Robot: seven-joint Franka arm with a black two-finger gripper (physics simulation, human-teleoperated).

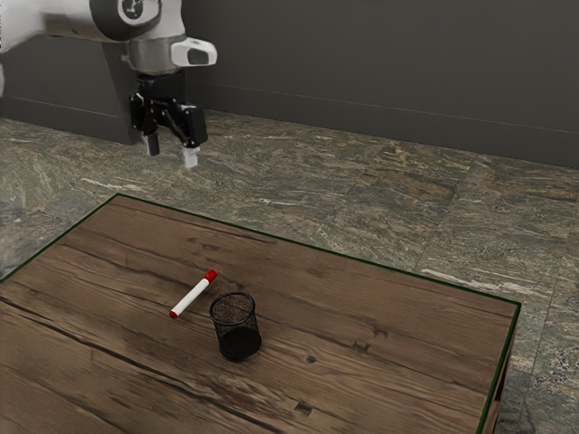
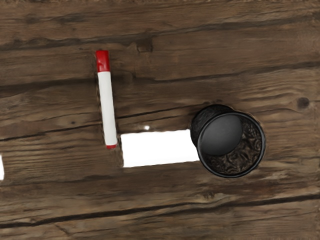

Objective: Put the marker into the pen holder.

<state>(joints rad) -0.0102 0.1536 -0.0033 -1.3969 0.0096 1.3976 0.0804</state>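
Hanging high over the table (image 1: 362, 384) with the gripper (image 1: 171, 154) empty and spread well open. Seeing, toward the exterior view's left, the marker (image 1: 193, 295) lying near the upright pen holder (image 1: 240, 344), stone floor (image 1: 317, 181) beyond. Catching a white patch (image 2: 157, 148) between both in the wrist view.

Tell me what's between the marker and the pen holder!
In the exterior view, just bare table; the wrist view shows a bright white patch there, perhaps glare.
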